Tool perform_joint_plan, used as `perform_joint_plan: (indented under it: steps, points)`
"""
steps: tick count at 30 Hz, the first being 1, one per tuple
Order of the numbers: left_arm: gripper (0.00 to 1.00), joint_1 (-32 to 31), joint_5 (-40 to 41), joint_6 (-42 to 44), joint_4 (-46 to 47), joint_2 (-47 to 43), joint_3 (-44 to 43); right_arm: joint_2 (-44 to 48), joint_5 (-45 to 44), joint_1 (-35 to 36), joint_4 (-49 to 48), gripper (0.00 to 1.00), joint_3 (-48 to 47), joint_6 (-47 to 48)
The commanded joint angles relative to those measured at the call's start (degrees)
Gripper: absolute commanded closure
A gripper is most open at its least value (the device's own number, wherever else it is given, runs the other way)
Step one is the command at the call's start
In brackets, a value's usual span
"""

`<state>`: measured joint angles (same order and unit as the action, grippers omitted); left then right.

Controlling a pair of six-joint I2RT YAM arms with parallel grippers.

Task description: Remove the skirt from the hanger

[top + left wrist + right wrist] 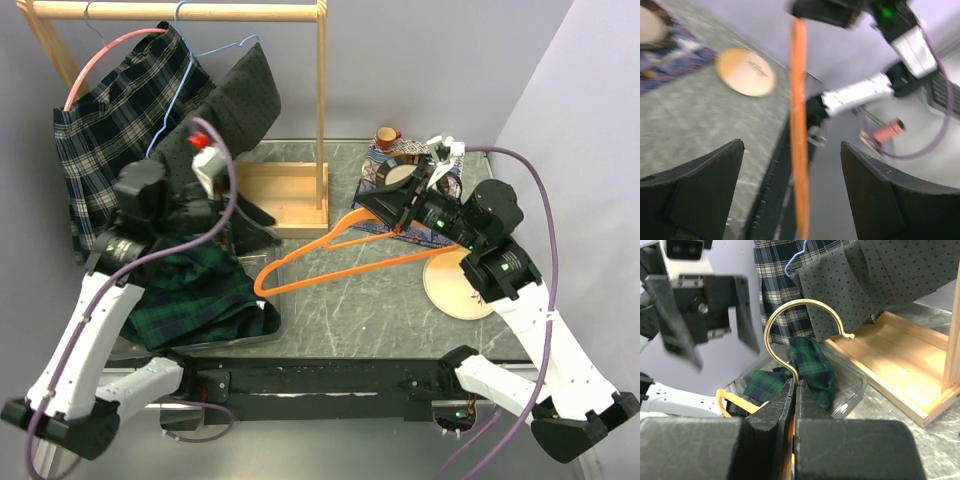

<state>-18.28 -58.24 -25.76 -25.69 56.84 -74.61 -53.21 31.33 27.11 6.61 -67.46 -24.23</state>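
Grey-green, marble-veined stone forms the bench [390, 310], with plain pale walls behind it. At the back-left stands a light wooden rack [322, 110] carrying a navy-and-cream plaid garment [110, 140] and a charcoal cloth [245, 95] sprinkled with tiny dots.

We see the skirt [812, 362], a soft dark green tartan, lying crumpled in a clear plastic bin [856, 385] at the left of the bench, off the hanger [799, 125]. That hanger is smooth orange plastic, triangular, topped with a thin brass-coloured wire hook [790, 315] that curls round to a small knob.

Our right gripper [794, 386] is clamped tight on the straight stem of the hook, its matte black fingers pressed together with the wire between them. Our left gripper [792, 155] is spread wide, holding nothing; the orange bar runs, blurred, just beyond its fingers, touching neither one.

Near the right arm a round, flat, pale wooden disc [455, 288] lies on the stone.
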Motion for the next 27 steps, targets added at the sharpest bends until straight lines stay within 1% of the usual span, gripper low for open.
perform_joint_plan:
  steps: [1, 2, 5, 7, 9, 13, 15, 16, 17, 19, 20, 21, 22, 23, 24, 25, 26, 27]
  points:
    - [0.21, -8.86, 3.74, 0.71, -1.11, 2.48, -2.82, -1.19, -0.39, 0.22, -4.77, 1.0, -1.88, -1.61]
    - [0.22, -10.96, 4.62, 0.71, -1.29, 2.84, -3.26, -1.28, -0.83, 0.13, -4.68, 1.0, -2.06, -1.35]
    - [0.28, -13.0, 9.18, 3.33, -5.49, 4.06, -5.19, -1.28, -2.15, 0.22, -4.68, 1.0, -2.41, -1.43]
    - [0.32, -13.62, 11.73, 5.01, -9.09, 4.86, -5.81, -1.02, -3.38, 0.31, -5.03, 1.0, -2.32, -1.79]
    - [0.35, -14.06, 13.32, 6.33, -10.42, 5.04, -5.55, -0.76, -3.91, 0.22, -6.08, 1.0, -1.97, -2.49]
    - [0.35, -14.5, 16.05, 8.18, -11.14, 4.42, -3.97, -0.49, -3.73, 0.22, -6.35, 1.0, -1.53, -3.37]
    - [0.43, -14.68, 14.48, 8.97, -10.0, 3.64, -3.18, -0.4, -4.35, 0.22, -6.44, 1.0, -1.36, -4.33]
    - [0.48, -14.76, 13.77, 8.97, -9.29, 3.19, -2.22, -0.32, -5.13, 0.22, -8.09, 1.0, -0.66, -4.95]
    - [0.64, -14.76, 13.07, 8.54, -7.63, 2.93, -1.86, -0.05, -5.23, 0.22, -8.71, 1.0, -0.22, -5.65]
    - [0.9, -14.76, 12.71, 8.71, -7.35, 2.4, -1.85, -0.05, -6.1, 0.22, -9.42, 1.0, 0.49, -6.35]
    - [0.99, -14.76, 13.41, 8.97, -8.31, 2.23, -2.12, -0.14, -6.54, 0.22, -9.42, 1.0, 0.49, -6.97]
    - [0.99, -14.76, 16.72, 9.06, -9.1, 2.14, -2.38, -0.23, -6.63, 0.22, -9.25, 1.0, 0.31, -7.23]
    - [0.99, -14.76, 18.23, 9.32, -9.89, 2.14, -3.17, -0.49, -6.63, 0.22, -8.99, 1.0, -0.3, -7.41]
    - [0.99, -14.76, 20.25, 10.11, -10.77, 1.96, -3.7, -0.66, -7.16, 0.13, -8.55, 0.81, -0.65, -7.76]
    - [0.99, -14.76, 23.66, 10.46, -12.78, 1.96, -4.22, -0.58, -7.42, 0.22, -7.07, 0.65, -1.18, -7.94]
    - [0.99, -14.76, 26.05, 10.99, -13.5, 1.44, -5.1, -0.58, -7.69, 0.13, -6.96, 0.53, -2.49, -8.29]
    - [0.99, -14.76, 28.24, 11.34, -14.46, 1.17, -5.63, -0.32, -7.78, 0.05, -5.14, 0.37, -3.11, -8.38]
    - [0.99, -14.76, 30.44, 11.52, -15.87, 0.82, -6.16, 0.12, -7.95, 0.13, -3.55, 0.31, -3.98, -8.55]
